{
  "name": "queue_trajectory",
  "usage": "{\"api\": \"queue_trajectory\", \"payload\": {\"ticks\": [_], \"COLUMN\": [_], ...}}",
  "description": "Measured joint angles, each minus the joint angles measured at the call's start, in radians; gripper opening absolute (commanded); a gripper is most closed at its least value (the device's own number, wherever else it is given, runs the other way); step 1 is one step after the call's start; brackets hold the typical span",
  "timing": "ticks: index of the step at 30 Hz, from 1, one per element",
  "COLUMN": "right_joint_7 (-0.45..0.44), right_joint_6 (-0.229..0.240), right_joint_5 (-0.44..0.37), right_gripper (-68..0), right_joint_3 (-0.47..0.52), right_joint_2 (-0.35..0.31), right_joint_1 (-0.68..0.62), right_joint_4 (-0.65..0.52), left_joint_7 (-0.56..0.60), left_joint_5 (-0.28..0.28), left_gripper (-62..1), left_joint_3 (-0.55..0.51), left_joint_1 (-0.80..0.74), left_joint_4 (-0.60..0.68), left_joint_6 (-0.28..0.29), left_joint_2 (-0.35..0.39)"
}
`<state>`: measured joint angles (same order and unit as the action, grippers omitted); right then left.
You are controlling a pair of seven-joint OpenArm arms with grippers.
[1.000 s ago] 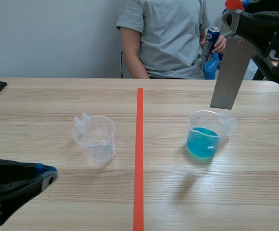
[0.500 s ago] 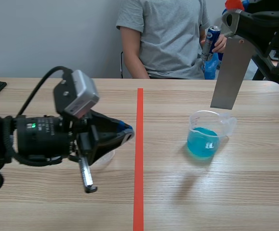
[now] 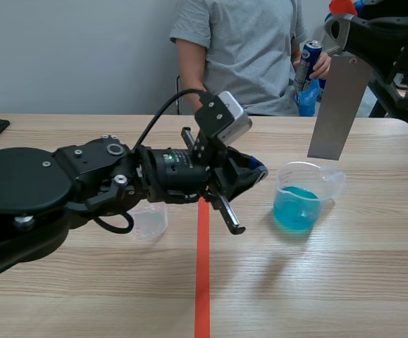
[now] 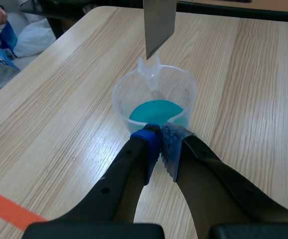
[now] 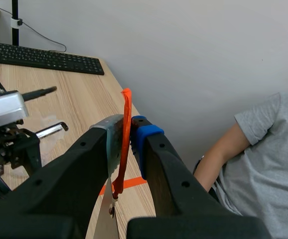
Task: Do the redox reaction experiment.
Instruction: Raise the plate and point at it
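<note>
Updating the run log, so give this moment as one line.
left pincer: shut, empty, just short of blue-liquid cup | right pincer: shut on metal strip, hanging above that cup

Left arm stretches low across past the middle, left hand point(image 3: 258, 171) pinched closed, empty. Right arm's up high, right hand point(image 3: 339, 28) clamped onto a metal sheet point(image 3: 334, 105).
</note>
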<state>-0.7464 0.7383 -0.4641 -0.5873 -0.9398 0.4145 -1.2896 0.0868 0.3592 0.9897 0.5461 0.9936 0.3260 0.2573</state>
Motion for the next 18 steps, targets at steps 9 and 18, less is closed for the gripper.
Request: {"api": "queue_trajectory", "payload": {"ticks": [9, 18], "right_joint_7": [0.000, 0.000], "right_joint_6": [0.000, 0.000], "right_joint_5": [0.000, 0.000], "right_gripper": [-66.0, -66.0], "right_joint_3": [0.000, 0.000], "right_joint_2": [0.000, 0.000], "right_joint_1": [0.000, 0.000], "right_joint_4": [0.000, 0.000], "left_joint_7": [0.024, 0.065], "left_joint_5": [0.000, 0.000], "left_gripper": [-56.7, -56.7], "left_joint_3": [-0.002, -0.002], "left_joint_1": [0.050, 0.069], "left_joint_4": [-0.151, -0.229], "left_joint_6": [0.000, -0.049], "left_joint_2": [-0.126, -0.200]}}
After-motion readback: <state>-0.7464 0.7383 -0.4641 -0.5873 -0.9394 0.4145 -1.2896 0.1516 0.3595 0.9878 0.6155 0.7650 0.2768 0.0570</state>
